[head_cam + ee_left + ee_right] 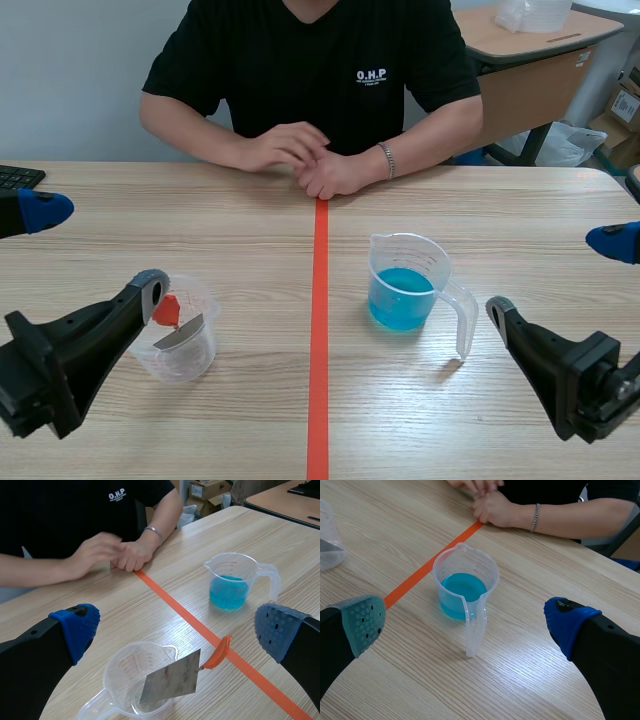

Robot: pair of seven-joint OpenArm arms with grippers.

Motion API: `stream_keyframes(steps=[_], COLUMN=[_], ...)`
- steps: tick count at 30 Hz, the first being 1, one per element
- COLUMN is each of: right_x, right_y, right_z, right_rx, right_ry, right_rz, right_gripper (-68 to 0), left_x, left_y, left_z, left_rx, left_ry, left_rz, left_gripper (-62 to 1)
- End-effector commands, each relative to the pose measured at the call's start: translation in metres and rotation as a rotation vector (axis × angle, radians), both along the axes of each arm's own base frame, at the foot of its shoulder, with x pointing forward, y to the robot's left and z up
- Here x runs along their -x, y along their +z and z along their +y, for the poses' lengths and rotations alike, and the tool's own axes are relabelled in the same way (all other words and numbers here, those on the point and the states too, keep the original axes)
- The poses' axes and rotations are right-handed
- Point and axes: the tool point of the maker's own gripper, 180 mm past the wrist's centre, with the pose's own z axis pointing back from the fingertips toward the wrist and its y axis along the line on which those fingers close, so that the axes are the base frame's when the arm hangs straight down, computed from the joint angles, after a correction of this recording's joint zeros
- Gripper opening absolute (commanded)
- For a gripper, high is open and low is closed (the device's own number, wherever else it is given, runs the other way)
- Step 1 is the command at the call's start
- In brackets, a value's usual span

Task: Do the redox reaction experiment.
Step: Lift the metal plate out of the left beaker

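Note:
A clear measuring cup (182,345) stands left of the tape line, with a thin metal sheet (180,333) leaning in it, clamped by an orange clip (166,310). My left gripper (95,250) is open beside and above this cup. In the left wrist view the cup (125,667), sheet (170,682) and clip (219,652) sit just below the open left gripper (175,627). A second cup with blue liquid (405,290) stands right of the line, handle toward me. My right gripper (555,275) is open to its right; in the right wrist view the blue cup (465,587) lies ahead of the right gripper (465,622).
A person sits across the table with hands (310,160) resting at the far end of the orange tape line (319,330). A keyboard corner (18,177) shows at the far left. Another desk (540,40) and boxes stand behind at the right.

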Motion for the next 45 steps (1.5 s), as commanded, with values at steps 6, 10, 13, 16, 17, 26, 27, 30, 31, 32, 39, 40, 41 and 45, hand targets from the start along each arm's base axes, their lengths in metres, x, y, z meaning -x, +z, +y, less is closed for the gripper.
stream_keyframes(steps=[6,10,13,16,17,26,27,30,31,32,39,40,41,45], right_x=[-0.004,-0.004,-0.004,-0.004,-0.004,-0.004,-0.004,-0.004,-0.004,-0.004,-0.004,-0.004,-0.004,-0.003], right_y=[0.013,0.013,0.014,0.014,0.014,0.014,0.014,0.016,0.016,0.017,0.017,0.017,0.017,0.020], right_z=[0.004,0.004,0.004,0.004,0.004,0.004,0.004,0.005,0.005,0.005,0.006,0.006,0.006,0.008], right_rx=[-0.029,-0.029,-0.030,-0.030,-0.030,-0.032,-0.032,-0.033,-0.034,-0.036,-0.019,-0.019,-0.018,-0.005], right_ry=[0.008,0.008,0.008,0.008,0.008,0.009,0.009,0.012,0.012,0.013,0.024,0.024,0.025,0.038], right_rz=[-0.045,-0.046,-0.048,-0.048,-0.048,-0.052,-0.052,-0.060,-0.061,-0.064,-0.077,-0.078,-0.079,-0.099], right_gripper=[0.4,0.4,0.4,0.4,0.4,0.4,0.4,0.4,0.4,0.4,0.4,0.4,0.4,0.4], left_x=[-0.001,-0.001,-0.001,-0.001,-0.001,0.005,0.006,0.014,0.018,0.022,0.073,0.081,0.089,0.122], left_y=[0.008,0.008,0.008,0.008,0.008,0.002,0.000,-0.009,-0.013,-0.018,-0.074,-0.083,-0.092,-0.123], left_z=[-0.003,-0.003,-0.003,-0.003,-0.003,0.003,0.006,0.022,0.027,0.034,0.082,0.089,0.097,0.126], left_rx=[0.016,0.016,0.016,0.016,0.016,-0.024,-0.036,-0.081,-0.098,-0.117,-0.200,-0.207,-0.216,-0.232], left_ry=[-0.004,-0.004,-0.004,-0.004,-0.004,-0.010,-0.006,0.023,0.035,0.054,0.190,0.215,0.247,0.380], left_rz=[-0.023,-0.023,-0.023,-0.023,-0.023,-0.005,0.004,0.046,0.066,0.090,0.323,0.357,0.389,0.503], left_gripper=[1.4,1.4,1.4,1.4,1.4,1.4,1.4,1.4,1.4,1.4,1.4,1.4,1.4,1.4])
